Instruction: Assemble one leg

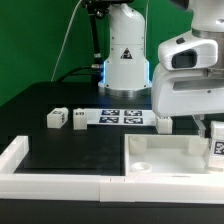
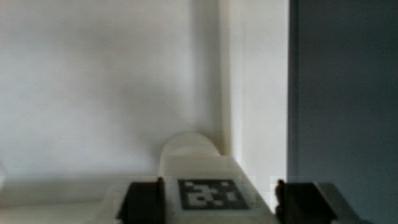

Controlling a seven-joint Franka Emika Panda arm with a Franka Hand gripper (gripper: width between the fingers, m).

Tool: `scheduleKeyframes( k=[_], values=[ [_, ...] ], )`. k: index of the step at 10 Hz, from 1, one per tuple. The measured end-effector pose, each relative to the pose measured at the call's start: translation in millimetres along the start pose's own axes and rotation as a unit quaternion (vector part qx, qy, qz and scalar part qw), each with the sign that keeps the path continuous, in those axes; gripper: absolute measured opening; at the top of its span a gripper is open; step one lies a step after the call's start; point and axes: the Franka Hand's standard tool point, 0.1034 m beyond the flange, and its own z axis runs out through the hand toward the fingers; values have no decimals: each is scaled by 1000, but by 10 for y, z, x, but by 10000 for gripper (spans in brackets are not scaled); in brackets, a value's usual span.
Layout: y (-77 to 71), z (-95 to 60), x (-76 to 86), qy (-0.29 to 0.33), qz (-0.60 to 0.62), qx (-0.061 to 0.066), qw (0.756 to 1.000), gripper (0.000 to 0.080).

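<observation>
In the wrist view my gripper (image 2: pixel 219 202) is shut on a leg (image 2: pixel 205 165), a small white block with a black-and-white tag on its face, held between the two black fingers (image 2: pixel 139 202). Below it lies the large white panel (image 2: pixel 89 90), close to the panel's edge, with dark table beyond. In the exterior view the gripper (image 1: pixel 214 140) holds this leg (image 1: pixel 216 147) over the panel (image 1: pixel 165 152) at the exterior view's right. Two more legs (image 1: pixel 55 118) (image 1: pixel 78 120) lie together on the black table, and a third (image 1: pixel 163 123) lies beside the arm.
The marker board (image 1: pixel 122 117) lies in front of the robot base (image 1: pixel 125 60). Long white border rails (image 1: pixel 20 158) run along the exterior view's left and front (image 1: pixel 60 186). The bulky white wrist (image 1: pixel 188 80) hangs over the panel's far side.
</observation>
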Motion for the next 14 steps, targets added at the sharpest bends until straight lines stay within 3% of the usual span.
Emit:
scheduleKeyframes(
  k=[3, 4, 5, 7, 8, 10, 12, 13, 14],
  values=[
    [3, 0, 1, 0, 12, 1, 1000, 302],
    [-18, 2, -2, -1, 86, 7, 996, 303],
    [-11, 13, 13, 9, 171, 23, 985, 303],
    [-15, 40, -31, 15, 346, 38, 937, 295],
    [-25, 46, -21, 18, 374, 41, 926, 295],
    [-64, 48, -26, 9, 480, 50, 876, 295],
    [-83, 54, -31, 7, 476, 52, 878, 294],
    [-82, 59, -34, 7, 450, 51, 891, 380],
    [-71, 71, -59, -11, 397, 43, 917, 521]
  ],
)
